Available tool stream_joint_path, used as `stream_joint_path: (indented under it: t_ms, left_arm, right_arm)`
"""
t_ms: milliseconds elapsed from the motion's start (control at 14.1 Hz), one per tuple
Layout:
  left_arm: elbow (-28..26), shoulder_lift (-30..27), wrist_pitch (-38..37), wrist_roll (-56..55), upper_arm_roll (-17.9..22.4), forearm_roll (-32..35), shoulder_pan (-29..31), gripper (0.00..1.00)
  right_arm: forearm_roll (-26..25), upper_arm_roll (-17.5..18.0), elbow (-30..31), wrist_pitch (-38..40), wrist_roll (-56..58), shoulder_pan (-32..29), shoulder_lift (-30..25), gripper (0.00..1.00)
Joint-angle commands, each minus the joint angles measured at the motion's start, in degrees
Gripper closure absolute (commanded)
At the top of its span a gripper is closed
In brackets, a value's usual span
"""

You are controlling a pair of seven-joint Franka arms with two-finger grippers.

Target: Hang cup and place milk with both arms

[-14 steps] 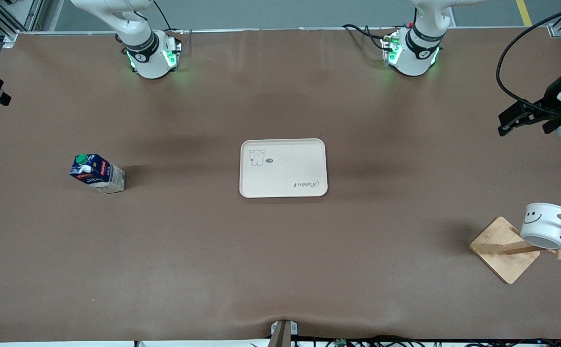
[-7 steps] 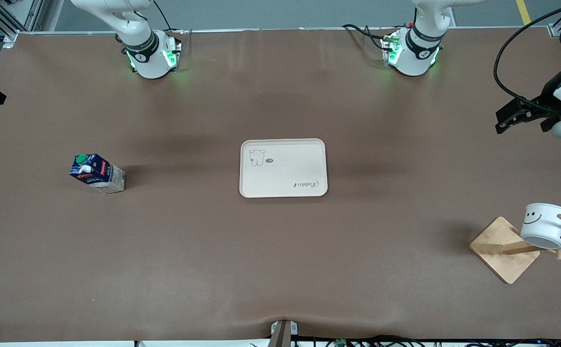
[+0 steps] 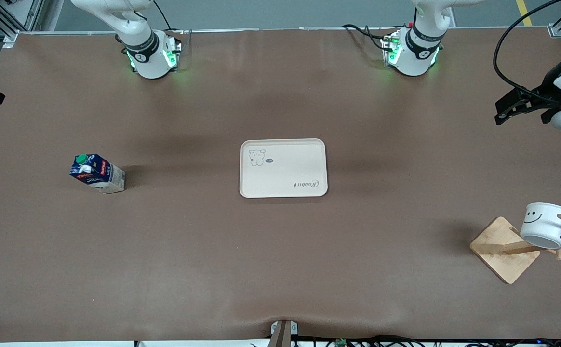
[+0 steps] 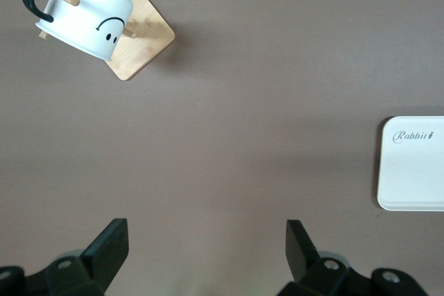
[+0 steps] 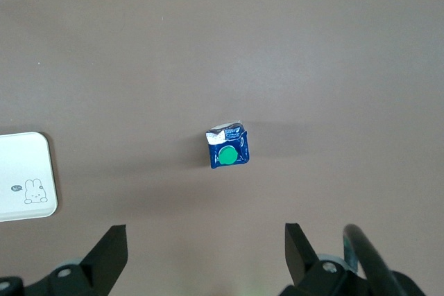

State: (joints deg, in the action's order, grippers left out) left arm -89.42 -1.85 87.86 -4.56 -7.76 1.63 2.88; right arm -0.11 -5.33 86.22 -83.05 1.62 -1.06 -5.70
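Cream tray (image 3: 283, 167), wooden rack (image 3: 504, 249)

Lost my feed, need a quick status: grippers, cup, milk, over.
Left gripper open, empty, high over bare table. Right gripper open above the milk, upright, untouched. Cup hung on rack. Tray empty; nothing blocking.

Left claw (image 3: 502, 112) higher (toward its base)

The desk (image 3: 280, 270) is plain brown. At its middle lies a cream tray (image 3: 283, 168) printed with a small grey rabbit and grey script, and toward the right arm's end from the tray stands the dark-blue milk (image 3: 97, 173) with a green cap, red-and-white marks and a pale base. Toward the left arm's end from the tray, the white cup (image 3: 544, 225) with black smiley and black handle hangs on a pale wooden rack (image 3: 504, 250).
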Motion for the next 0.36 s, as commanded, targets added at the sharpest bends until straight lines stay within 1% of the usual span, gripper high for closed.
stream_joint_path:
  t_ms: [0,285]
  left_arm:
    - [0.9,-0.3,-1.9,0.4,-0.4,-0.9,0.1,0.00]
    - [2.2,-0.3,-3.0,0.5,-0.2,-0.9,0.0,0.00]
  right_arm:
    - [-0.5,0.4,-1.0,0.5,0.0,-0.8,0.3,0.00]
    - [-0.4,0.4,-0.9,1.0,0.0,-0.7,0.3,0.00]
